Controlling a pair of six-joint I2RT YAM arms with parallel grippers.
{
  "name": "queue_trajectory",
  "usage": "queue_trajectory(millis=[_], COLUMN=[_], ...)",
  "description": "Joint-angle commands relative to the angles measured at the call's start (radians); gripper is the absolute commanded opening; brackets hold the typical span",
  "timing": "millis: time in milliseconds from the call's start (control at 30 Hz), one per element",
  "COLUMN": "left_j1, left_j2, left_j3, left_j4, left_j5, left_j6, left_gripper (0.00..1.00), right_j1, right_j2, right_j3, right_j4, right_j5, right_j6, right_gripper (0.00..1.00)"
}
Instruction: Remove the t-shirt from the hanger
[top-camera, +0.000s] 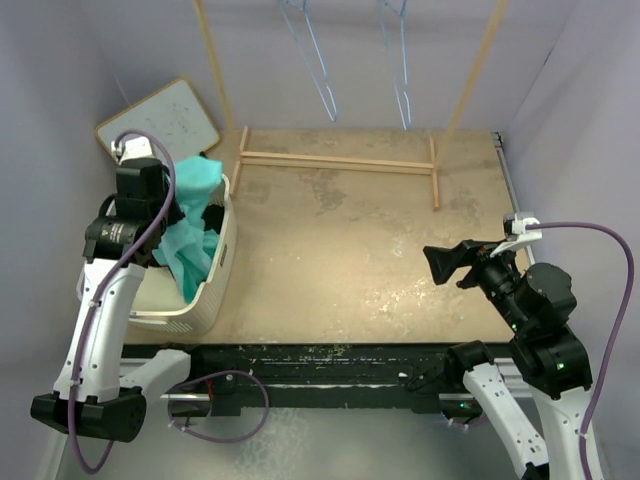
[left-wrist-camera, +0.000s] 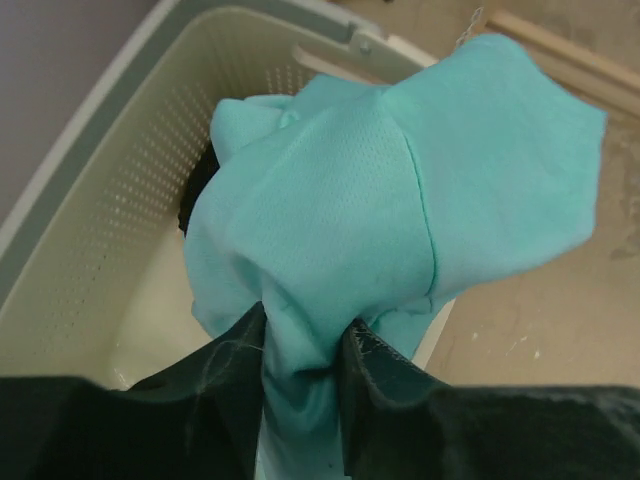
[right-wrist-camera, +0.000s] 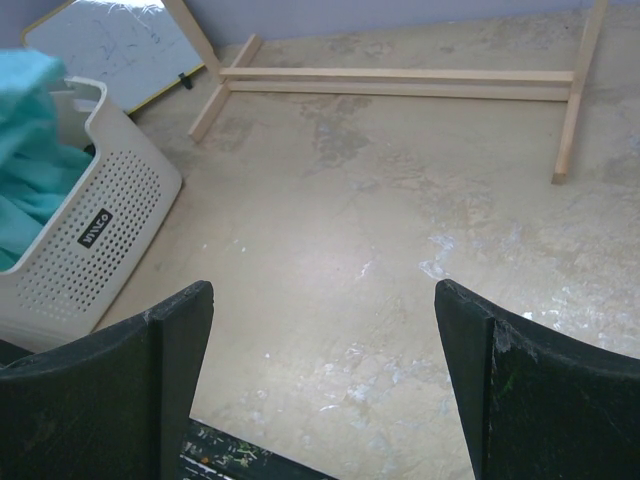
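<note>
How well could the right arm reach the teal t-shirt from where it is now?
Probably not without a long stretch. The right claw is open at the right of the table; the teal t-shirt is at the far left, over the white basket, between the fingers of the opening left claw. Nothing stands between them.

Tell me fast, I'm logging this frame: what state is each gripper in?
Left gripper: opening, partly open around the teal t-shirt, above the basket.
Right gripper: open, holding nothing.
</note>
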Motion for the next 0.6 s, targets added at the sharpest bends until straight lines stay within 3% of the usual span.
queue_trajectory(millis=[0, 67, 133, 167, 300, 367, 467, 567], left_j1=[0.004, 0.004, 0.004, 0.004, 0.004, 0.004, 0.004, 0.004], left_j2=[-0.066, -0.099, -0.127, -0.144, -0.206, -0.269, -0.381, -0.429], left_j3=[-0.091, -0.123, -0.14, -0.146, -0.163, -0.212, -0.352, -0.446], left_j4=[0.024, 0.007, -0.015, -0.021, -0.009, 0.073, 0.226, 0.262], left_j5=[0.039, 0.011, -0.023, -0.027, 0.02, 0.137, 0.438, 0.541], left_j6=[-0.049, -0.049, -0.058, -0.058, -0.057, -0.032, 0.001, -0.001], left_gripper=[0.41, 0.59, 0.87, 0.95, 1.0, 1.0, 0.99, 0.99], right_j1=[0.003, 0.003, 0.004, 0.004, 0.003, 0.003, 0.004, 0.004], right_j2=[0.002, 0.0, 0.0, 0.001, 0.005, 0.007, 0.012, 0.039], right_j3=[0.004, 0.003, 0.001, 0.001, 0.001, 0.001, 0.004, 0.031], right_j4=[0.031, 0.033, 0.036, 0.037, 0.035, 0.036, 0.042, 0.003], right_j5=[-0.024, -0.023, -0.021, -0.021, -0.02, -0.02, -0.007, 0.07], right_j6=[-0.011, -0.005, -0.003, -0.003, -0.002, 0.004, 0.014, 0.026], right_gripper=[0.92, 0.92, 0.92, 0.92, 0.93, 0.93, 0.95, 0.99])
